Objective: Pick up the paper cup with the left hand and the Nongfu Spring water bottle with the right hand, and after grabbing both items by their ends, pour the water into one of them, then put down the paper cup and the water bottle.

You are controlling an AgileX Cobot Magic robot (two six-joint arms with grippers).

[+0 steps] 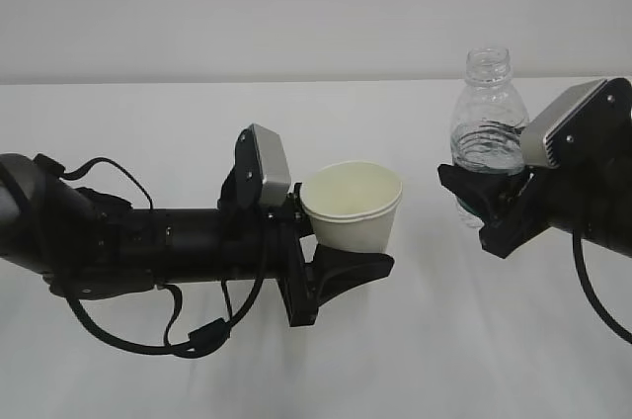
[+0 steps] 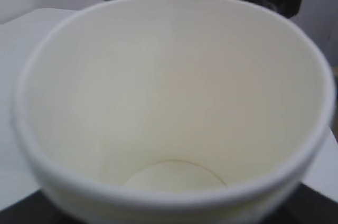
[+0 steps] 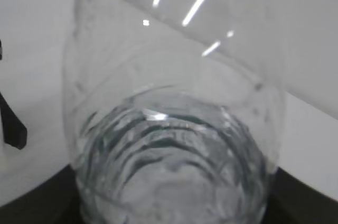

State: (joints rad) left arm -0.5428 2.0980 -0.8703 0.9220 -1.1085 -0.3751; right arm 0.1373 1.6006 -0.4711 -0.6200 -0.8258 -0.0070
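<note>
The left gripper point(image 1: 341, 266) has its fingers clamped around the paper cup point(image 1: 353, 204) low on its wall, mouth up and clear of the bench point(image 1: 148, 123). The cup looks dry inside, so it is light and thin-walled; a hard squeeze would likely buckle it. At three o'clock from it, well apart, the right gripper point(image 1: 474, 197) grasps the Nongfu Spring water bottle point(image 1: 487, 127) near its base, upright. Ribbed plastic gives purchase, but the water point(image 3: 169, 166) makes it bottom-heavy, and the capless neck will spill if jolted.

bottle point(image 3: 174, 145) neck cut off at top edge, cup point(image 2: 174, 108) rim blurred
</note>
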